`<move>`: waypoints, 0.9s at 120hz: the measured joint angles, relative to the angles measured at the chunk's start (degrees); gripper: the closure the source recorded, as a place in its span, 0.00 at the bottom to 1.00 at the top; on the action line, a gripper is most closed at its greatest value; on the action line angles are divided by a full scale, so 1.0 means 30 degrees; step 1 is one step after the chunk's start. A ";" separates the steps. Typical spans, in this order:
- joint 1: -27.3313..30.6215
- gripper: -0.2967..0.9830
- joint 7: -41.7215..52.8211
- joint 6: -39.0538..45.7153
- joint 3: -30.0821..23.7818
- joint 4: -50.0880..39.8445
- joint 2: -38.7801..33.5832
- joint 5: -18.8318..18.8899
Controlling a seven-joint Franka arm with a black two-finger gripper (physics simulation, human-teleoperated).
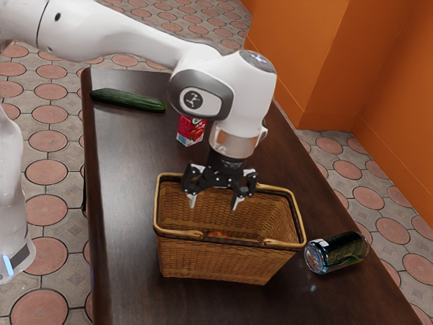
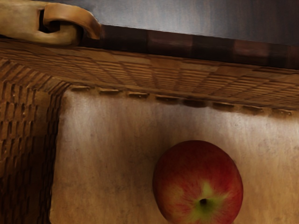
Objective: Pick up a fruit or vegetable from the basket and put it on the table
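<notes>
Hovering at the middle of the exterior view, over the mouth of the wicker basket [image 1: 210,263], the gripper [image 1: 214,202] has its two fingers spread wide with nothing between them. The apple [image 2: 198,184] lies on the basket's floor [image 2: 103,149], stem hollow turned up toward the hand; in the exterior view its red skin peeps over the near rim, just below the centre of the frame. That makes it the likely pick, and the step in hand looks to be lining up above it before going down. I judge it firm and fairly light, with smooth, rounded skin that could slip or roll if only one finger met it. The best hold would be across its widest part, fingers on opposite sides and reaching to the middle or a little lower, since a pinch high on the shoulders might squeeze it out downward. A moderate, even grip should do, as hard pressure could bruise it. Going down, the fingers need to keep off the woven walls. Bare table [image 1: 125,203] at the left of the exterior view, below the cucumber [image 1: 128,100] at upper left, would suit a gentle release, well apart from the red carton [image 1: 191,130] at upper centre and the can [image 1: 336,252] at lower right.
</notes>
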 joint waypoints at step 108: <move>-0.0213 0.23 0.0606 0.2988 -0.0029 -0.1771 0.1095 -0.0976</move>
